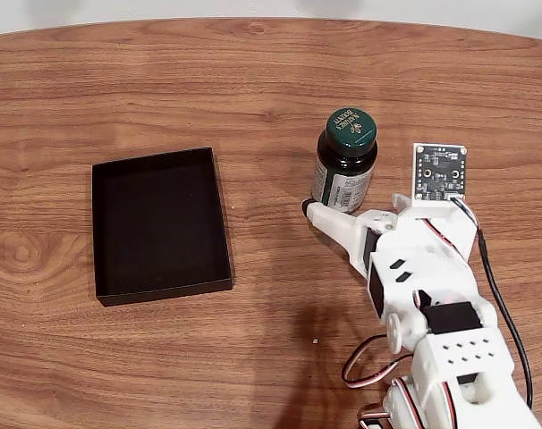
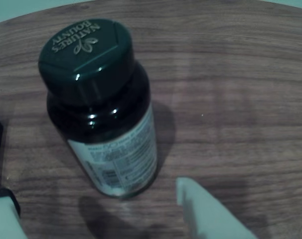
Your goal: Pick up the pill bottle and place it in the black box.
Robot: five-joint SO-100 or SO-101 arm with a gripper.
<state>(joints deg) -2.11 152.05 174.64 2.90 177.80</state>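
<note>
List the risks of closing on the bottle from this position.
1. The pill bottle stands upright on the wooden table, and in the fixed view one finger sits low by its base; a nudge might tip it.
2. In the wrist view the gripper is open but short of the bottle, so closing now would likely miss.
3. The black box is some way off; a weak grip could drop it.
</note>
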